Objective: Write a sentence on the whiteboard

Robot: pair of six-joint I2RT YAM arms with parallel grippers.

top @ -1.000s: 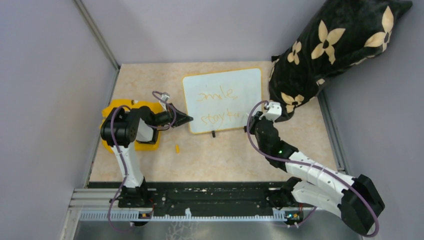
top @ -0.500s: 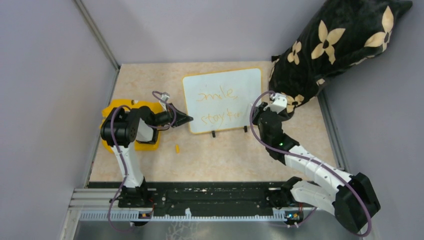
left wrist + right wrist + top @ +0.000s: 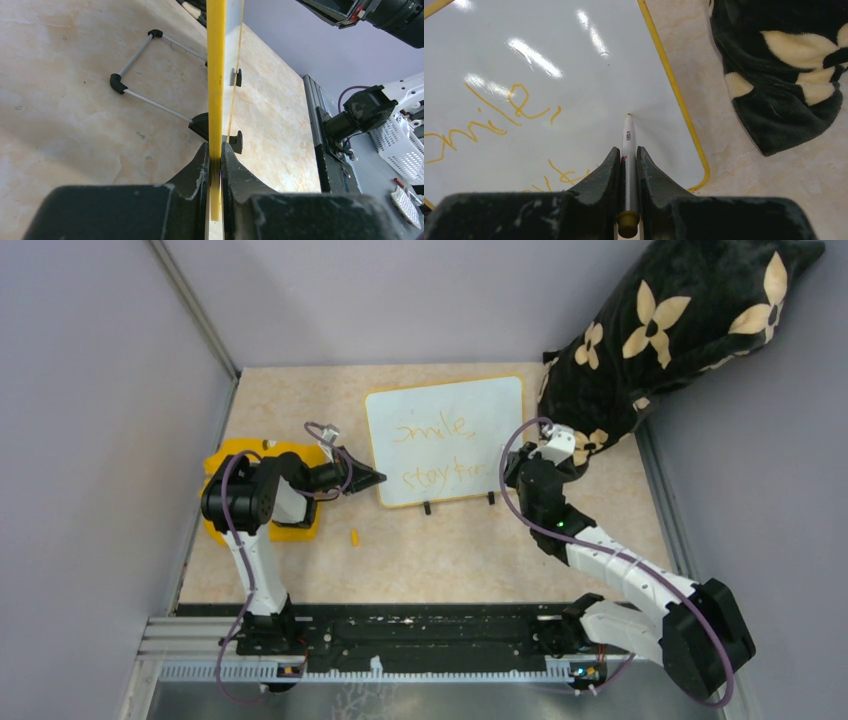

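The glossy whiteboard's (image 3: 445, 405) yellow rim is clamped by the left gripper (image 3: 216, 150), a slim cylindrical marker (image 3: 628, 132) by the right gripper (image 3: 627, 152).

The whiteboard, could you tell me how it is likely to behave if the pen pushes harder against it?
The whiteboard is probably stiff: its yellow rim runs straight in the left wrist view. Likely light, as the left gripper pinches it by one thin edge. It might slide or tip, standing on small black feet and a wire stand.

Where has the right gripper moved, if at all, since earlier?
Yes: right gripper shifted right across the white yellow-rimmed whiteboard, toward the black floral cushion.
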